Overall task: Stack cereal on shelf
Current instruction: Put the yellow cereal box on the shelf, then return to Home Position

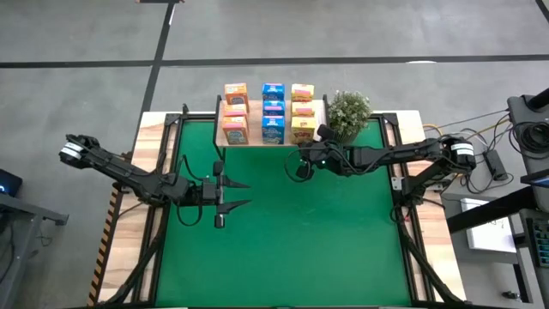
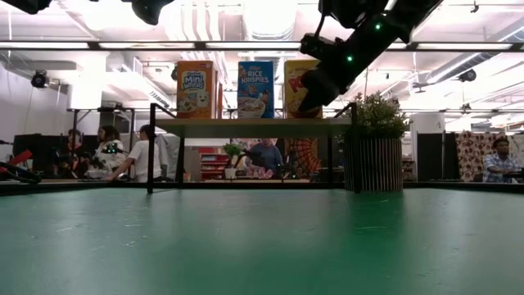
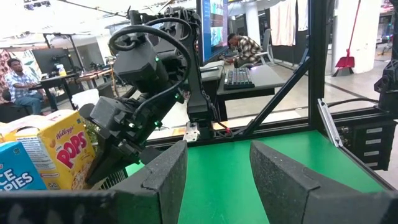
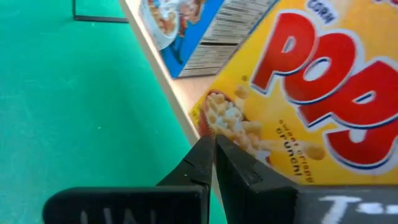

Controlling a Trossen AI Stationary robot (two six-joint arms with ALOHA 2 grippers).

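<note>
The shelf (image 1: 256, 142) stands at the far middle of the green mat and bears three rows of cereal: orange (image 1: 235, 112), blue (image 1: 273, 112) and yellow (image 1: 302, 110). My right gripper (image 1: 316, 137) is shut. It points slanting down at the front yellow box (image 4: 311, 93), with its tips (image 4: 212, 142) by the shelf's front edge. In the low view it (image 2: 311, 94) stands in front of that box. My left gripper (image 1: 240, 194) hovers open over the mat on the near left, level, with nothing between its fingers (image 3: 217, 149). My right gripper's shut fingertips (image 4: 202, 155) stand at the lower corner of the front yellow box's printed face (image 4: 227, 121), beside the blue box (image 4: 186, 31). They come from the near right, slanting down. I cannot tell whether they touch the box.
A potted plant (image 1: 348, 113) stands right of the shelf, close behind my right arm. The green mat (image 1: 283, 249) lies open toward the near edge. Black frame rails (image 1: 176, 129) run along both sides. People sit in the room beyond the table.
</note>
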